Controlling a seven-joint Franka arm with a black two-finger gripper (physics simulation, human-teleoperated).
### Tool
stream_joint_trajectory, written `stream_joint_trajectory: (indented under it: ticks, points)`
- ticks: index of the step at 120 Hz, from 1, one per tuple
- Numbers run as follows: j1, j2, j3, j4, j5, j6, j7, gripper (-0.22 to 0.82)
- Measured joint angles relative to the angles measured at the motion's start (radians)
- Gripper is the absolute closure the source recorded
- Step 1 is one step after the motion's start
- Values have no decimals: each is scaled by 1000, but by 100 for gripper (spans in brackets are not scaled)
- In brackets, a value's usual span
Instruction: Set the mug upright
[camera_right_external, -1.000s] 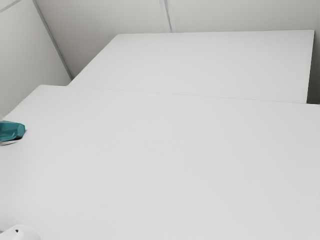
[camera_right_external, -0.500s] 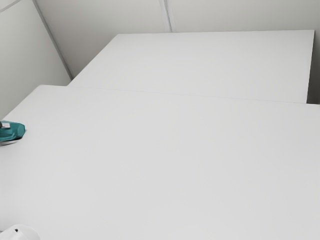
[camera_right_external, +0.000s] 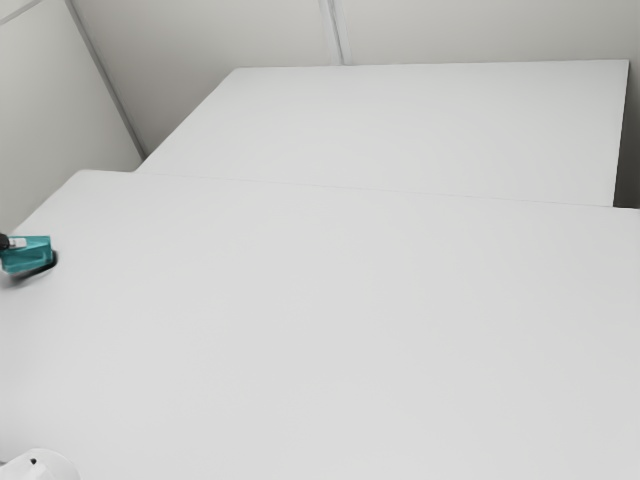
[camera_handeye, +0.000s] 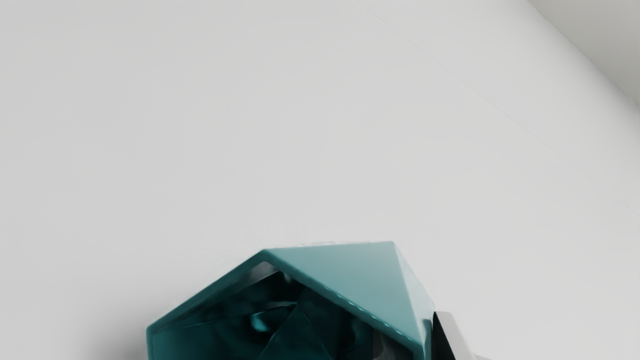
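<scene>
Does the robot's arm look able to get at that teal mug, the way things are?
Yes, very likely: its jaws are at the mug, one against the outside of the wall and the other apparently inside, with no other object visible in the way.

An indoor room of a kind I cannot tell: pale wall panels (camera_right_external: 210, 40) meet at grey seams (camera_right_external: 338, 35) across the exterior view's top and upper left, behind a broad white tabletop (camera_right_external: 330, 320).
</scene>
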Motion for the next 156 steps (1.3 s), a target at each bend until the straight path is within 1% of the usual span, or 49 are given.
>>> stream_joint_trajectory:
  ticks: [18, 40, 58, 76, 84, 94, 104, 116, 131, 136, 151, 156]
  points:
    - [-1, -15, 2, -9, -9, -11, -12, 76]
    - [-1, -100, 3, -74, -7, -20, -24, 78]
    - [-36, -215, 9, -146, 29, -22, -38, 78]
    - [-72, -385, 4, -303, 79, -20, -55, 79]
    - [-122, -445, 3, -350, 115, -17, -66, 79]
    - [-218, -507, 3, -376, 194, -13, -90, 79]
    - [-306, -558, 9, -417, 273, 1, -117, 79]
    - [-390, -614, 5, -459, 407, 19, -161, 79]
    - [-466, -713, 10, -610, 518, 65, -217, 79]
    - [-517, -730, 33, -647, 539, 84, -235, 79]
    - [-704, -772, 138, -744, 580, 146, -293, 79]
    - [-758, -778, 159, -763, 600, 163, -314, 79]
